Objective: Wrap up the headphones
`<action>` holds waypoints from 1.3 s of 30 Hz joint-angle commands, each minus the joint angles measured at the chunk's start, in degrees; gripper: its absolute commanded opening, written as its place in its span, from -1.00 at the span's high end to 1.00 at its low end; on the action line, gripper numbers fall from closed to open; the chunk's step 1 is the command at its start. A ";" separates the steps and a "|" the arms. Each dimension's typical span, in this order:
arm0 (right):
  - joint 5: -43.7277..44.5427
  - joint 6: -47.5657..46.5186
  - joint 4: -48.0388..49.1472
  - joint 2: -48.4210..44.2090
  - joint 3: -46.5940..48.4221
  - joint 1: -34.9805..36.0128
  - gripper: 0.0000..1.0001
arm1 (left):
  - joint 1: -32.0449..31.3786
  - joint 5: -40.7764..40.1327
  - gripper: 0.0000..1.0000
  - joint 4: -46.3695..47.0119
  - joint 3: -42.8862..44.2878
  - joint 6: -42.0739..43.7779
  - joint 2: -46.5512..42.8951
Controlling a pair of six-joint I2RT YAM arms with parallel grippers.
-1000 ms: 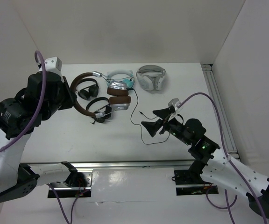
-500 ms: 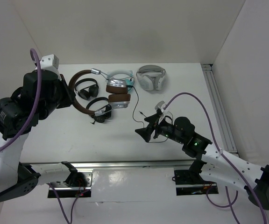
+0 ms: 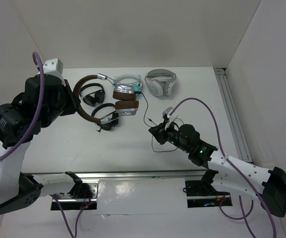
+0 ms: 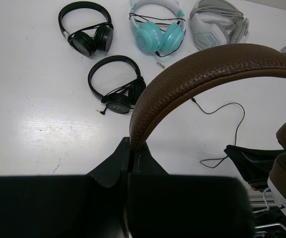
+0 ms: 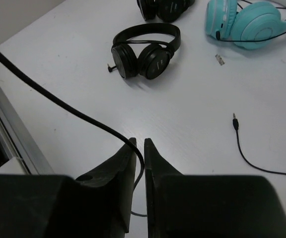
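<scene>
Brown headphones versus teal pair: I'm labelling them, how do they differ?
The brown headphones hang clamped by the headband in the left claw; the teal headphones lie on the table. The brown pair's cable runs into the right claw; the teal pair's drapes over its cups. Both are over-ear.

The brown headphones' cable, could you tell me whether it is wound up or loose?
Loose: the cable trails unwound, its plug end lying free, and passes between the right gripper's closed fingers.
</scene>
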 commanded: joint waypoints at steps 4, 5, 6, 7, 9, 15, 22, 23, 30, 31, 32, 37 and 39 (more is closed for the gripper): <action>0.95 1.02 7.19 0.46 -2.30 0.40 1.00 | 0.29 1.29 1.00 4.21 2.06 -0.50 -0.92; 1.66 1.55 7.19 -0.06 -2.30 0.40 1.00 | 0.29 0.77 1.00 4.21 1.19 -0.50 -0.92; 2.71 2.07 6.06 -1.11 -2.30 1.01 1.00 | 0.29 0.77 1.00 4.74 -0.39 -0.50 -0.92; 4.46 2.60 5.17 -1.91 -2.30 1.02 1.00 | 0.29 0.24 1.00 4.74 -1.62 0.11 -0.92; 12.18 4.18 0.72 -5.67 -0.99 2.42 1.00 | 0.29 0.24 1.00 7.71 -5.65 4.30 -3.11; 27.59 5.60 -12.92 -14.21 7.35 6.38 1.00 | 0.29 -4.85 1.00 16.07 -24.91 7.59 -5.67; 23.47 1.12 -26.12 -8.52 20.98 6.38 1.00 | 0.29 -6.00 1.00 24.68 -35.55 10.40 -6.73; 22.24 0.33 -26.12 -7.72 21.77 6.90 1.00 | -0.41 -4.87 1.00 25.21 -36.17 11.88 -6.20; 15.03 -3.19 -28.85 -2.27 27.58 7.52 1.00 | -11.03 -1.78 1.00 25.75 -39.07 15.14 1.18; 14.50 -3.19 -28.85 -2.27 28.28 7.52 1.00 | -13.83 -1.78 1.00 25.75 -39.07 15.76 1.79; 14.50 -3.80 -29.37 -1.74 28.89 7.52 1.00 | -15.25 -0.48 1.00 26.36 -39.77 16.29 2.32; 12.66 -5.48 -32.17 -0.07 30.83 7.52 1.00 | -23.86 3.14 1.00 28.03 -40.30 19.98 3.56; 13.35 -6.09 -32.72 -0.07 30.83 7.52 1.00 | -25.10 3.66 1.00 28.03 -40.30 20.51 4.17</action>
